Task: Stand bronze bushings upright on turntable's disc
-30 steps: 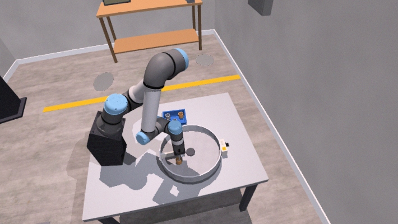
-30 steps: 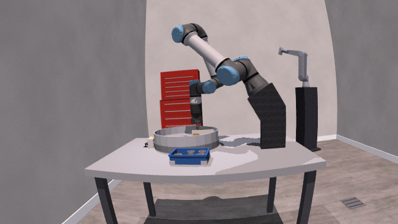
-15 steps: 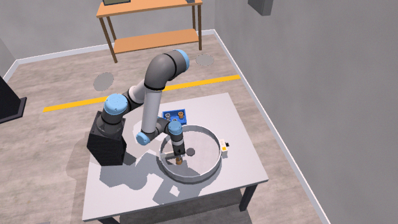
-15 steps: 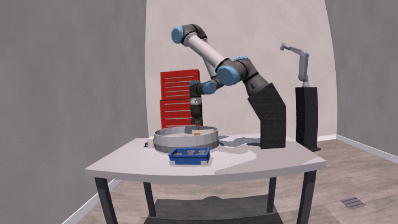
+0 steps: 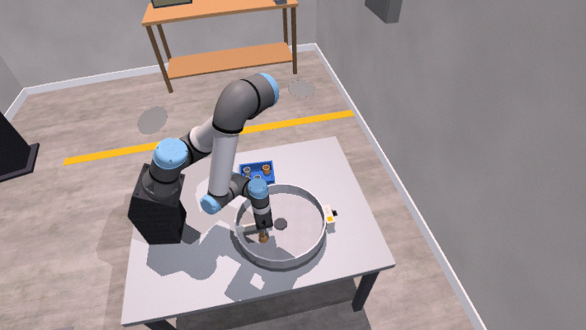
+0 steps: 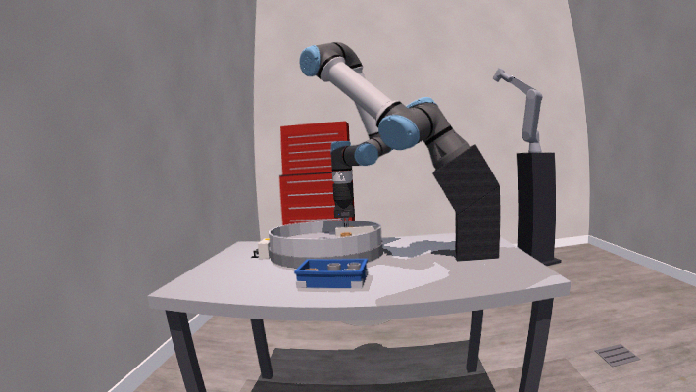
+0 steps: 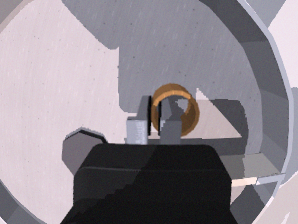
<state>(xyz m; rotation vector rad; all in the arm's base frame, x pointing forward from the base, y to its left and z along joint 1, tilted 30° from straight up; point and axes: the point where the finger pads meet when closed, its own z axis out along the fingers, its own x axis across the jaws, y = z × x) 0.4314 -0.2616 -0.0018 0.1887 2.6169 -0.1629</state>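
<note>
Top view: The jaws are positioned inside the turntable's round wall, over the disc. A bronze bushing is located at their tips, to one side of the hub and apart from it. Another bronze bushing is contained in the blue crate, together with steel bushings. The crate is placed on the desk, near the turntable.

Exterior view: The jaws are pointed downward. The bushing beneath them is partly hidden by the round wall; whether the disc is touched by it cannot be told. Three bushings are visible in the crate.

Wrist view: The bushing's side is pinched by the jaws, one finger being inserted in the bore and the other set outside. The open end is faced toward the camera.
</note>
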